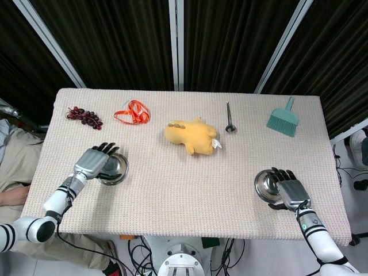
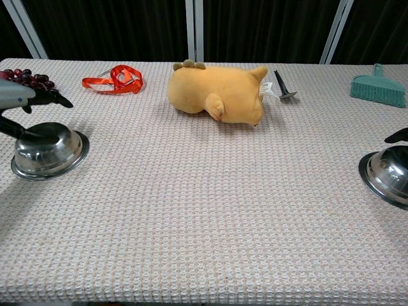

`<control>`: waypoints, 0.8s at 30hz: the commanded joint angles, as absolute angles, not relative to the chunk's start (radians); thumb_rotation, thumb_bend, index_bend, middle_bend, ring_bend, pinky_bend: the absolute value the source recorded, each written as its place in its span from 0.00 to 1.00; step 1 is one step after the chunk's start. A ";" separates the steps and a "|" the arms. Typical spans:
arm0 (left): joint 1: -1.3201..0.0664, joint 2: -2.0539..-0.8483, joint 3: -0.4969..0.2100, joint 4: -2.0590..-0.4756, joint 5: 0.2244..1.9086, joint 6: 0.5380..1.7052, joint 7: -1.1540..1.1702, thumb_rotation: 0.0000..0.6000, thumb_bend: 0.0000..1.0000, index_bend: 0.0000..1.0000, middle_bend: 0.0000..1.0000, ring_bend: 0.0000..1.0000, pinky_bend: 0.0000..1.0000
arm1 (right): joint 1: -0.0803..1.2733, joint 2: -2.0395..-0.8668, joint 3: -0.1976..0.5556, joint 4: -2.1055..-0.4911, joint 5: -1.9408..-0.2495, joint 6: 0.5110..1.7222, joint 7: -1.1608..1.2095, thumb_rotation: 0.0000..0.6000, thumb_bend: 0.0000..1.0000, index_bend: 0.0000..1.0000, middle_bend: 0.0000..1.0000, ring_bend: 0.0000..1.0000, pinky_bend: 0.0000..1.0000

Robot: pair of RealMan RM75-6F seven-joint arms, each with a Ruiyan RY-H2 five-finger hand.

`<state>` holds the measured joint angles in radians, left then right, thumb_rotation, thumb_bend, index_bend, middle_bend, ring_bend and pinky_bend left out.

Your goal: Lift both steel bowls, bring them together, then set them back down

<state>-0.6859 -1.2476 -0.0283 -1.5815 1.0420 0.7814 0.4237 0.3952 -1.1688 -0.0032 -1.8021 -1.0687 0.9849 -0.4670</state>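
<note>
While both bowls sit on the surface [image 1: 172, 190], each hand lies over one of them.

Left bowl [image 1: 117, 169]: near the left edge of the surface; in the head view the left side of its rim is covered by the hand, in the chest view [image 2: 48, 150] it shows almost whole.

Left hand [image 1: 94, 163]: palm down over the bowl's left side, fingers spread above the rim; whether it grips the bowl I cannot tell. In the chest view only a thumb over the bowl, some fingers above it and part of the grey hand show, the rest cut off by the frame edge.

Right bowl [image 1: 264, 184]: near the right front of the surface; its right half is hidden under the hand, and the chest view [image 2: 387, 174] cuts it off at the frame edge.

Right hand [image 1: 290, 191]: palm down on the bowl's right side, fingers apart over the rim; grip not discernible. In the chest view only a dark fingertip shows.

Between the bowls: plush toy [image 1: 192, 136].

Far side: grapes [image 1: 84, 115], ribbon [image 1: 132, 112], brush [image 1: 283, 119].
</note>
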 commanded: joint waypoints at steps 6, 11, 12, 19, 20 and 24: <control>-0.693 -1.303 -0.012 -1.529 1.068 0.784 0.401 0.61 0.13 0.00 0.00 0.00 0.21 | 0.398 -1.200 -0.001 -1.761 -1.086 1.006 -0.443 0.87 0.29 0.00 0.00 0.00 0.07; -0.712 -1.301 -0.017 -1.517 1.060 0.745 0.376 0.72 0.13 0.00 0.00 0.00 0.21 | 0.406 -1.212 -0.002 -1.735 -1.069 0.983 -0.424 0.87 0.29 0.00 0.00 0.00 0.09; -0.716 -1.299 -0.018 -1.517 1.056 0.737 0.371 0.74 0.13 0.00 0.00 0.00 0.21 | 0.408 -1.214 -0.002 -1.731 -1.066 0.979 -0.421 0.87 0.29 0.00 0.00 0.00 0.09; -0.756 -1.283 -0.004 -1.505 1.010 0.662 0.375 0.83 0.13 0.00 0.00 0.00 0.21 | 0.432 -1.218 -0.007 -1.719 -1.046 0.943 -0.425 0.88 0.29 0.00 0.00 0.00 0.10; -0.760 -1.283 -0.001 -1.504 1.002 0.657 0.377 0.88 0.13 0.00 0.00 0.00 0.21 | 0.434 -1.218 -0.007 -1.719 -1.047 0.942 -0.426 0.88 0.29 0.00 0.00 0.00 0.10; -0.771 -1.282 0.017 -1.508 0.962 0.651 0.398 1.00 0.14 0.00 0.00 0.00 0.23 | 0.440 -1.221 -0.008 -1.714 -1.057 0.943 -0.420 0.96 0.29 0.00 0.03 0.00 0.10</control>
